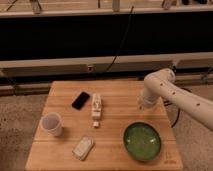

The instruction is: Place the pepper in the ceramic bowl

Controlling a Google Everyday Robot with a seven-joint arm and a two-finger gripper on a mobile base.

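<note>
The ceramic bowl is wide, round and glossy green. It sits on the wooden table at the front right, and nothing shows inside it. My gripper hangs at the end of the white arm over the right side of the table, just behind the bowl. The pepper is not visible; it may be hidden at the gripper.
A whitish translucent cup stands at the left. A black phone lies behind the middle. A white elongated object lies at the centre, and a pale packet at the front. A dark cable runs down the back wall.
</note>
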